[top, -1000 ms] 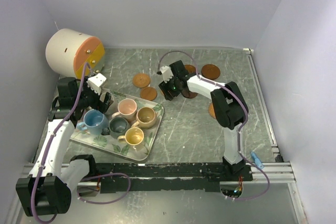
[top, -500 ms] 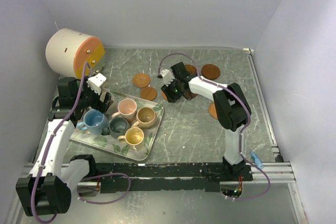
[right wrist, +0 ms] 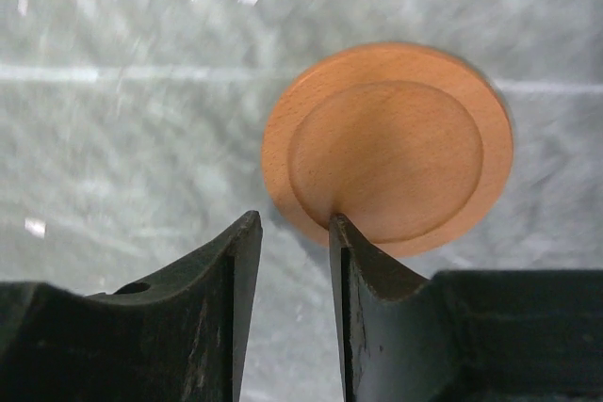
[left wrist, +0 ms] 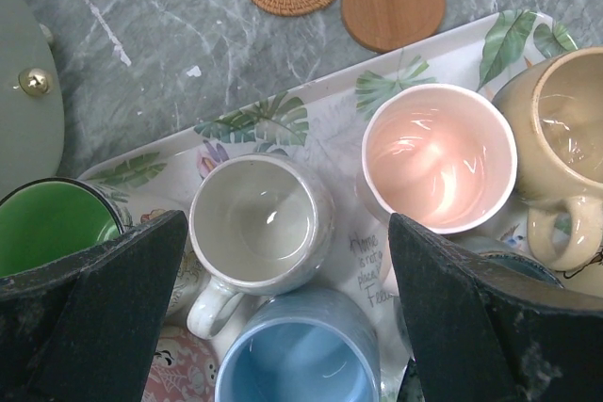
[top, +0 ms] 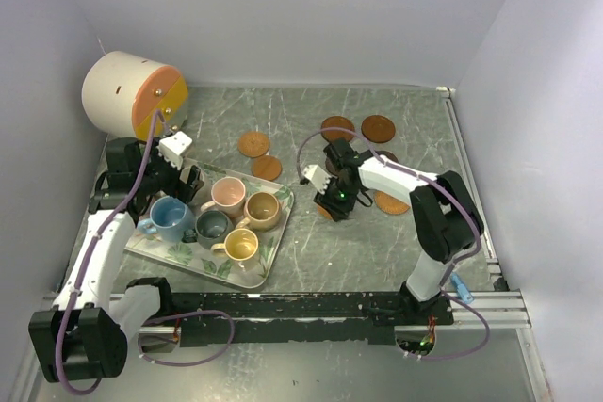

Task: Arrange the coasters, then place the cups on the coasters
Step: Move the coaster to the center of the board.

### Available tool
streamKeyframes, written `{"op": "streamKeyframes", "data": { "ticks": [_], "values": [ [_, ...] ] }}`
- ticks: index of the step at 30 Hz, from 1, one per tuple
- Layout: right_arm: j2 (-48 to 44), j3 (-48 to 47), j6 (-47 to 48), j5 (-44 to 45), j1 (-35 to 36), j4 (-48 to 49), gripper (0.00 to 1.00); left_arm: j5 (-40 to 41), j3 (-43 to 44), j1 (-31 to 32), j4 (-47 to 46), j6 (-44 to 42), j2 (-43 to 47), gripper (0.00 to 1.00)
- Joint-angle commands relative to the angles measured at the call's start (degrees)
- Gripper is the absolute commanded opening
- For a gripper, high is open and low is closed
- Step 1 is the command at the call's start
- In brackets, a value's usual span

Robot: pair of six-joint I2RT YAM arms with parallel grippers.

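Note:
My right gripper (top: pixel 336 199) (right wrist: pixel 292 225) is low over the table, its jaws narrowly open with nothing between them. Its right fingertip (right wrist: pixel 339 228) rests on the edge of an orange-tan coaster (right wrist: pixel 388 148). Other coasters lie at the back (top: pixel 253 144) (top: pixel 267 168) (top: pixel 337 126) (top: pixel 378 128) and to the right (top: pixel 391 201). My left gripper (top: pixel 179 172) (left wrist: pixel 287 223) hangs wide open above the cups on the tray. The cream cup (left wrist: pixel 259 223) is under it, with the pink (left wrist: pixel 438 157), light blue (left wrist: pixel 297 350), green (left wrist: pixel 47 228) and tan (left wrist: pixel 565 129) cups around.
The leaf-print tray (top: pixel 254 275) sits at the near left with the cups crowded on it. A big white-and-orange cylinder (top: pixel 132 93) stands at the back left. A raised rail (top: pixel 471 185) runs along the table's right side.
My right gripper moved toward the near right, sliding a coaster along with it, and its jaws narrowed. The left arm stayed still.

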State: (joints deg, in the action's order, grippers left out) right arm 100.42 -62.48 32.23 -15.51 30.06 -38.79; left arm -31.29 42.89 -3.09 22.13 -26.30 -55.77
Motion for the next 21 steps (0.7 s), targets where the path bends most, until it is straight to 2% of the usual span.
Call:
{"op": "streamKeyframes", "data": {
  "ticks": [1,6,21],
  "values": [
    [-2.7,3.5,9.2,0.8,-0.3,-12.0,0.35,-0.1,1.5,0.4,-0.9,-1.4,-1.2,1.0],
    [-2.4,3.4,14.9,0.2,-0.3,-18.7,0.36,1.3,2.9,0.5,-0.8,-1.8,-2.2,1.0],
    [-2.0,4.1,21.5,-8.4,0.8,-26.0,0.42,3.3,3.2,1.0,-2.0,-2.2,-5.1,1.0]
  ]
}}
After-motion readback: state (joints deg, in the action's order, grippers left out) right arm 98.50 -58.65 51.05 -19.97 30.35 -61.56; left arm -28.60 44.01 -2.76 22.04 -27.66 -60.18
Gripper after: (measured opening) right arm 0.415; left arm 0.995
